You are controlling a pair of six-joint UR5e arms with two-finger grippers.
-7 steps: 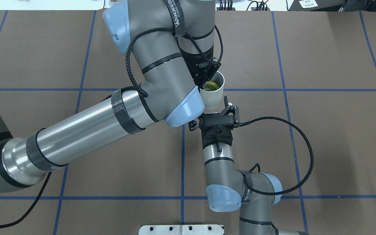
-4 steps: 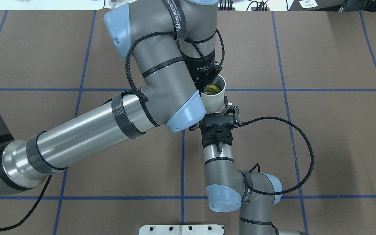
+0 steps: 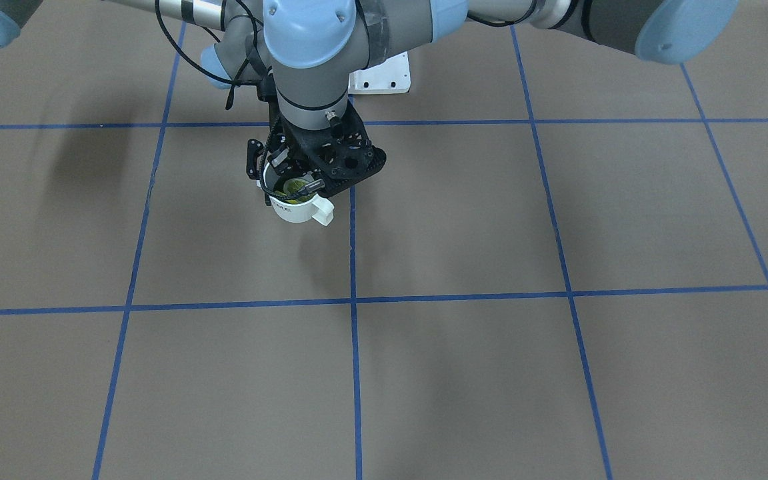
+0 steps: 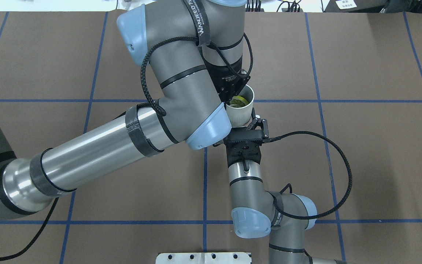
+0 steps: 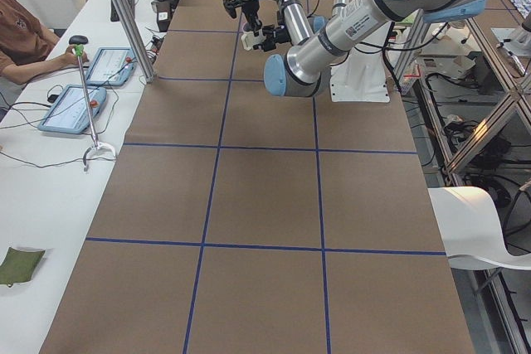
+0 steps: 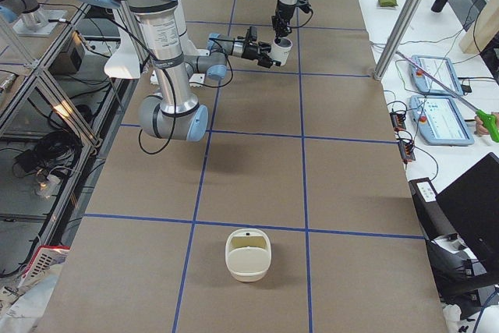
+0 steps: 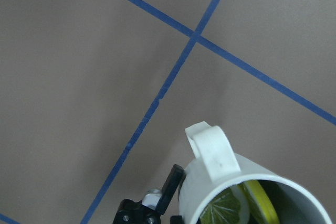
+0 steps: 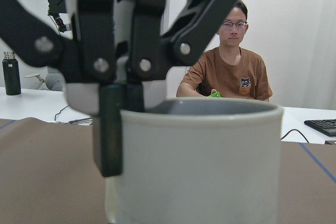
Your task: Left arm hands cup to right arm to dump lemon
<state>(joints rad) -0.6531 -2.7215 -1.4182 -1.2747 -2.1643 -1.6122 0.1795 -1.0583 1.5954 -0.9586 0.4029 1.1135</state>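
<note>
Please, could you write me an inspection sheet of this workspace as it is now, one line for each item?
Surface: brown table with a blue tape grid, lying flat.
Job's things: cup held upright above the table; lemon inside it.
Clutter: cream container at the table's end on the robot's right.
End effectors: left end effector shut on the cup's rim from above; right end effector open at the cup's side, contact not clear.
Cables: black cable loops loose from the right wrist; strapped cable runs along the left arm.
Surroundings: person seated at a side bench; tablets on the bench.
</note>
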